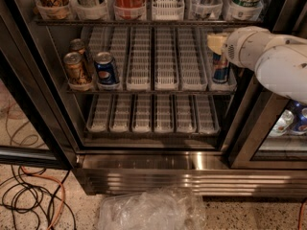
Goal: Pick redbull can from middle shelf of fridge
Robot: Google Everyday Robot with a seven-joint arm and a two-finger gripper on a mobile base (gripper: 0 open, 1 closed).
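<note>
The fridge [158,169] stands open, with a shiny steel base. The middle shelf [165,61] carries a row of white lattice can lanes. The redbull can [220,68], slim, blue and silver, stands upright in the rightmost lane. My gripper [217,43] reaches in from the right on a white arm [273,56]; its yellowish tip sits just above the can's top and hides it. I cannot tell whether it touches the can. A blue Pepsi can [106,70] and two gold-brown cans [76,71] stand at the shelf's left end.
The top shelf [144,20] holds several bottles and cans in white holders. The bottom shelf [153,114] has white lanes. A dark door frame [254,128] runs by the arm, with cans [290,121] behind glass at the right. Crumpled plastic [148,210] and cables [29,200] lie on the floor.
</note>
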